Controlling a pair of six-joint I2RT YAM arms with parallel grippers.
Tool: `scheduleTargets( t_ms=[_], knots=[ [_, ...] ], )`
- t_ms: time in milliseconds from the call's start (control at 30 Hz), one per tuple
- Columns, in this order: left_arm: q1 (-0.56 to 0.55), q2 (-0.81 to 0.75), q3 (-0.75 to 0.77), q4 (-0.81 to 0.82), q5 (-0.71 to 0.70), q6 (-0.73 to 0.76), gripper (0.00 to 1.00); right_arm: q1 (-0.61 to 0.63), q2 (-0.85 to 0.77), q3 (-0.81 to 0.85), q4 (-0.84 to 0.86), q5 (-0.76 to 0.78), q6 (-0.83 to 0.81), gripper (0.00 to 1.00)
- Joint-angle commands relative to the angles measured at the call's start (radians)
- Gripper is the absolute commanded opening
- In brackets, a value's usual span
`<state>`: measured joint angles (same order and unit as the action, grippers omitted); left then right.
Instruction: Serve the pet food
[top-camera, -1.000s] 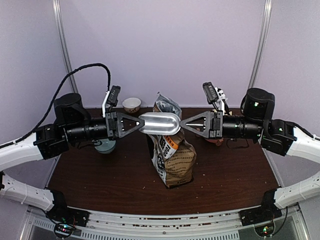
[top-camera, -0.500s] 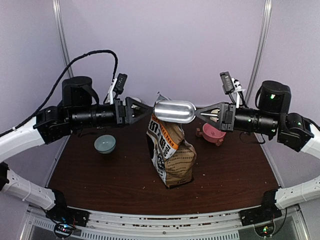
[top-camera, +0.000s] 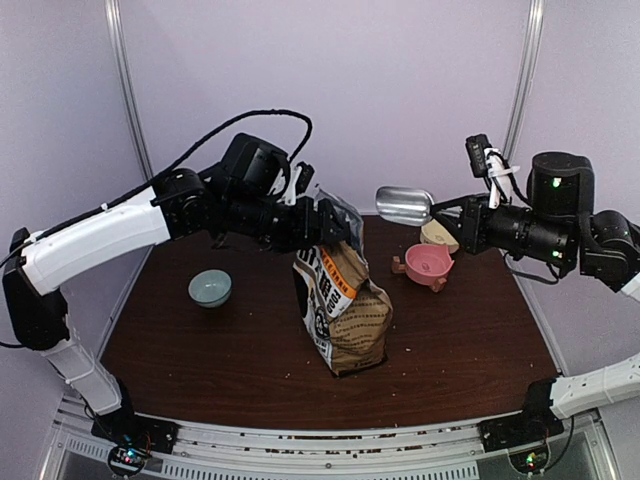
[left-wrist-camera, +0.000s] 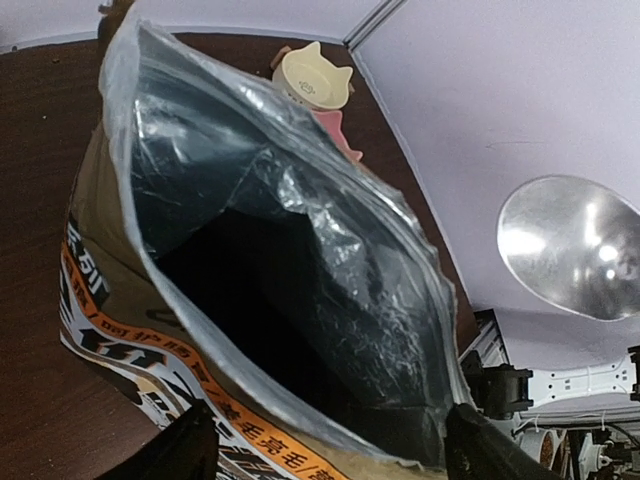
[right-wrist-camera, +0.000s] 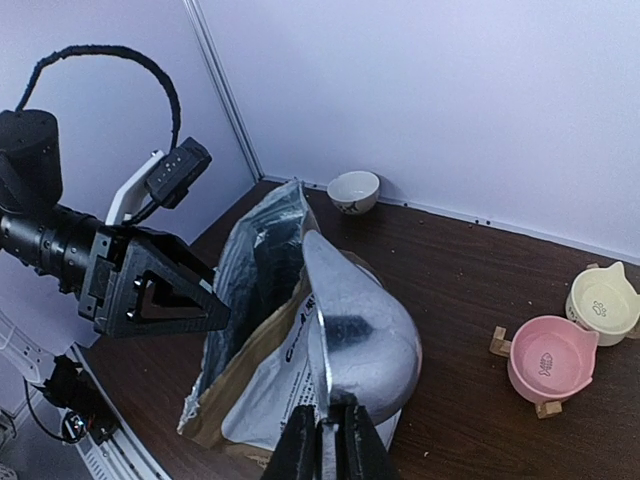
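The brown kraft bag (top-camera: 345, 310) stands mid-table with its foil-lined mouth (left-wrist-camera: 270, 250) open. Its inside is dark, so the pet food is hidden. My left gripper (top-camera: 328, 232) hovers at the bag's top, open, with its two fingertips (left-wrist-camera: 188, 448) spread either side of the near rim and nothing held. My right gripper (right-wrist-camera: 335, 445) is shut on the handle of a metal scoop (right-wrist-camera: 365, 330). It holds the scoop (top-camera: 405, 205) in the air to the right of the bag, above the pink bowl (top-camera: 428, 265). The scoop's bowl shows no pellets.
A cream cat-eared bowl (top-camera: 440, 235) sits just behind the pink one on a small wooden stand. A teal bowl (top-camera: 210, 288) is on the left of the table. A white bowl (right-wrist-camera: 353, 190) stands by the back wall. Crumbs dot the dark wood.
My left gripper let go of the scoop, opened and swung over to the bag's mouth. My right gripper carried the scoop off to the right, clear of the bag.
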<state>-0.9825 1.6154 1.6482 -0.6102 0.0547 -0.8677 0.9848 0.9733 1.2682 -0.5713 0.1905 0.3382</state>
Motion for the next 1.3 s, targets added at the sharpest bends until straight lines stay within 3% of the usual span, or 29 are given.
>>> scheduleTargets(
  t_ms=[0, 300, 400, 567, 800, 1000, 1267],
  knots=[
    [0.017, 0.031, 0.062, -0.03, -0.021, -0.059, 0.81, -0.004, -0.021, -0.059, -0.005, 0.059, -0.048, 0.0],
    [0.048, 0.086, 0.09, -0.024, -0.02, -0.102, 0.81, -0.003, -0.061, -0.132, -0.005, 0.09, -0.077, 0.0],
    [0.057, 0.086, 0.09, -0.041, -0.011, -0.103, 0.57, -0.003, -0.065, -0.144, -0.004, 0.098, -0.078, 0.0],
    [0.064, 0.028, 0.047, -0.07, -0.049, -0.099, 0.0, -0.005, -0.067, -0.163, 0.006, 0.098, -0.063, 0.0],
    [0.145, -0.108, 0.026, -0.204, -0.14, -0.022, 0.0, -0.002, -0.046, -0.166, 0.004, 0.082, -0.041, 0.0],
    [0.22, -0.189, 0.144, -0.332, -0.196, 0.168, 0.0, -0.002, -0.01, -0.159, -0.008, 0.087, -0.011, 0.0],
    [0.176, -0.163, 0.132, -0.23, 0.018, 0.291, 0.0, -0.004, 0.004, -0.118, -0.017, 0.045, 0.014, 0.0]
  ],
)
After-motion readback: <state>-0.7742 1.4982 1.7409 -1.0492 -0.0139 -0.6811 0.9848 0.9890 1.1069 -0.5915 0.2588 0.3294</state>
